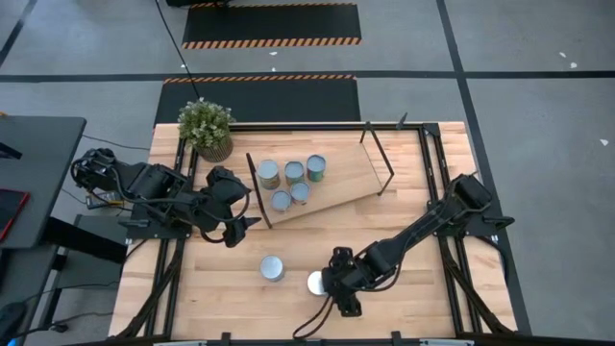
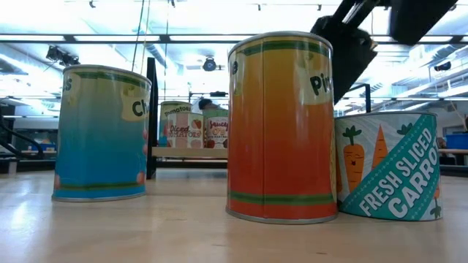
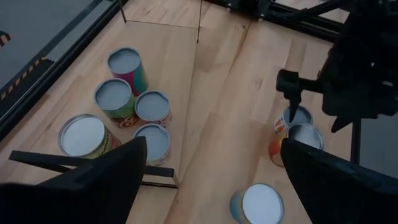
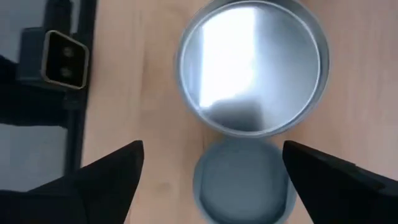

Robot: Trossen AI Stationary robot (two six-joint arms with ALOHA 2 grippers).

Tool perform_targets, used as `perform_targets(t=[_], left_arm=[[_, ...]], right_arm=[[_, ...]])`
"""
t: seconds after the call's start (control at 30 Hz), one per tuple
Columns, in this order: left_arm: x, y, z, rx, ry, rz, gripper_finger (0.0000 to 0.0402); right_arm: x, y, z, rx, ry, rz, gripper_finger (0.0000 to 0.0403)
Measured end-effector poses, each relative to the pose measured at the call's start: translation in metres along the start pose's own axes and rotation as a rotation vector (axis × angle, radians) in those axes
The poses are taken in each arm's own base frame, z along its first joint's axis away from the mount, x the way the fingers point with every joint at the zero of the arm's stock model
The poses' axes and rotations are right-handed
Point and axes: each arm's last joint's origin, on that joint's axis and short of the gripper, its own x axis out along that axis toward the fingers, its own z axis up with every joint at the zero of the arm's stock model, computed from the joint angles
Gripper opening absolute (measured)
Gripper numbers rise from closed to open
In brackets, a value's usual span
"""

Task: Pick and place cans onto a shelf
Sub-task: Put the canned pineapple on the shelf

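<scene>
Right gripper jaws apart above two touching cans, plant beside shelf, left jaws apparently apart

Five cans stand clustered on the shelf, which lies askew on the worktop beside a potted plant. Nearer the front edge, one can stands alone; right of it two more, apparently touching, sit beneath the right claw.

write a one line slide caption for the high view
Five cans sit on the shelf, one blue can waits on the table as the open right gripper hovers beside another.
</scene>
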Motion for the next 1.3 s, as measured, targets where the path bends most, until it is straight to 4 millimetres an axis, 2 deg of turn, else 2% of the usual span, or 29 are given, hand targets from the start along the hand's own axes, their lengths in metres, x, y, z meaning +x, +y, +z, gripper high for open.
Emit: perform_targets(t=[0.57, 0.73, 0.87, 1.07, 1.2, 1.3], left_arm=[[0.0, 0.0, 0.0, 0.006, 0.003, 0.002, 0.0375], [0.0, 0.0, -0.001, 0.008, 0.01, -0.002, 0.0375], [0.0, 0.001, -0.001, 0.011, 0.015, 0.001, 0.0375], [0.0, 0.002, -0.002, 0.02, 0.027, 0.01, 0.0375], [0.0, 0.003, -0.004, 0.03, 0.04, 0.021, 0.0375], [0.0, 0.003, -0.004, 0.033, 0.043, 0.025, 0.0375]], right_arm=[[0.026, -0.001, 0.015, -0.117, -0.171, -0.071, 0.0398], [0.033, -0.005, 0.022, -0.088, -0.208, -0.068, 0.0388], [0.034, -0.013, 0.025, -0.027, -0.203, -0.068, 0.0362], [0.021, -0.028, 0.033, 0.075, -0.219, -0.061, 0.0316], [-0.005, -0.05, 0.04, 0.119, -0.232, -0.126, 0.0316], [-0.031, -0.079, 0.041, 0.165, -0.201, -0.218, 0.0327]])
